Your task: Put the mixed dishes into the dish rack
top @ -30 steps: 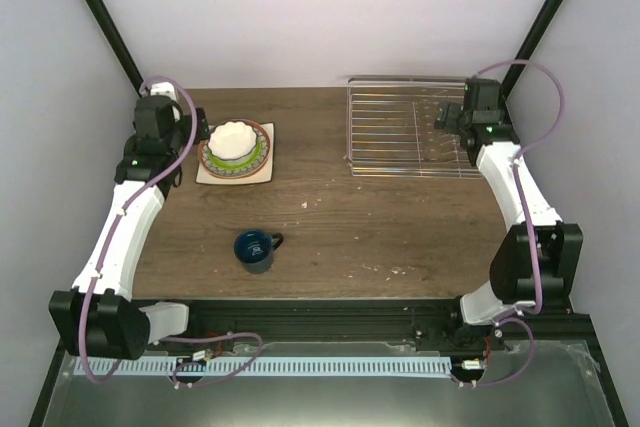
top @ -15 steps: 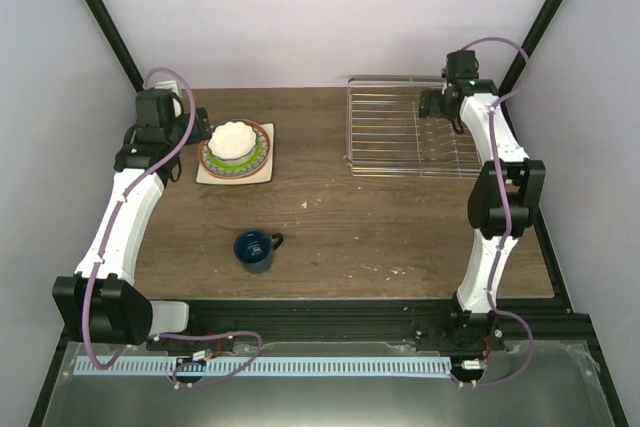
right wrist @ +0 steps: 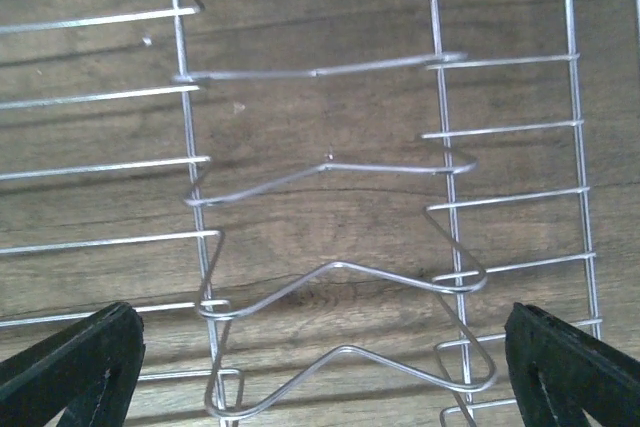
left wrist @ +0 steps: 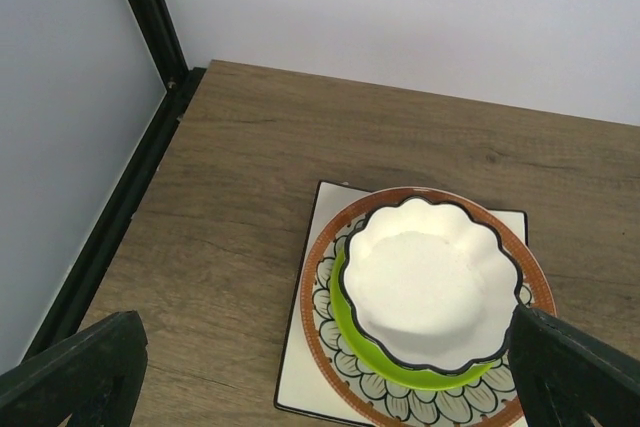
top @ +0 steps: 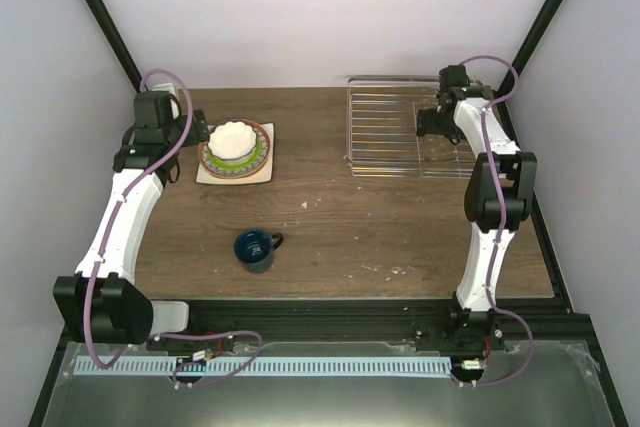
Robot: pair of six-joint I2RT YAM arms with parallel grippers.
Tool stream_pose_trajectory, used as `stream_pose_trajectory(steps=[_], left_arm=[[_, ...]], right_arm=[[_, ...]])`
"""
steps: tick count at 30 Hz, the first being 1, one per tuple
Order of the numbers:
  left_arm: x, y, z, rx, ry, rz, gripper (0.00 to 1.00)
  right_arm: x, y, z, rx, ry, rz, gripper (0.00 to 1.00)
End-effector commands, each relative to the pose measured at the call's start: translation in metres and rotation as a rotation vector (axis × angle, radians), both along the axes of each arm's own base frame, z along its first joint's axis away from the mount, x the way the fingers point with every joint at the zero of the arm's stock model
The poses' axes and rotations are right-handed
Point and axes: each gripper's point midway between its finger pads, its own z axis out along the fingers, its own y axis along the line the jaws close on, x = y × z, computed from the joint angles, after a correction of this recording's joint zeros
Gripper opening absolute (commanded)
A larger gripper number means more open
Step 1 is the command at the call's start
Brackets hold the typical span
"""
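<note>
While the right gripper (top: 428,123) hangs spread wide over the dish rack (top: 385,137), whose wires show only tabletop (top: 380,227) beneath, the left gripper (top: 201,133) hovers equally released beside the far-left stack: scalloped bowl (left wrist: 430,282) in lime-green plate (left wrist: 345,325), on floral plate (left wrist: 322,292), on white square plate (left wrist: 298,382). The blue mug (top: 255,250) stands upright, apart, mid-table.

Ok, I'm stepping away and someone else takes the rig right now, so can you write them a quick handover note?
Left claw: open, holding nothing, aimed at the stack at the far left of the table.
Right claw: open, holding nothing, above the rack at the far right.
Stack: bowl on green plate, on flowered plate, on square plate.
Mug: alone, near the front middle.
Done: nothing loaded.
Left: all five pieces.
</note>
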Motion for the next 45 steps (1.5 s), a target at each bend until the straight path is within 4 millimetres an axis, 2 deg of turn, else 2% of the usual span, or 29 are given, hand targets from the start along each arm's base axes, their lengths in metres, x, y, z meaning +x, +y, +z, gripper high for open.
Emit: stream_pose_trajectory(steps=[1,10,15,20,34,45], left_arm=[[-0.002,0.001,-0.007,-0.017,0.018,0.002,1.0],[0.003,0.001,-0.014,-0.024,0.035,0.0,1.0],[0.005,0.001,-0.021,-0.032,0.05,0.0,1.0],[0.008,0.0,-0.025,-0.042,0.057,-0.005,1.0],[0.013,-0.005,-0.028,-0.071,0.065,-0.016,1.0],[0.012,-0.005,-0.029,-0.085,0.069,-0.01,1.0]], right_arm=[[-0.004,-0.007,-0.023,-0.025,0.042,-0.008,1.0],[-0.012,-0.006,-0.048,-0.027,0.082,0.0,1.0],[-0.025,0.001,-0.062,0.014,0.105,0.001,1.0],[-0.037,0.012,-0.065,0.039,0.104,0.006,1.0],[-0.066,0.063,-0.069,0.057,0.129,0.088,1.0],[-0.104,0.12,-0.084,0.05,0.175,0.197,1.0]])
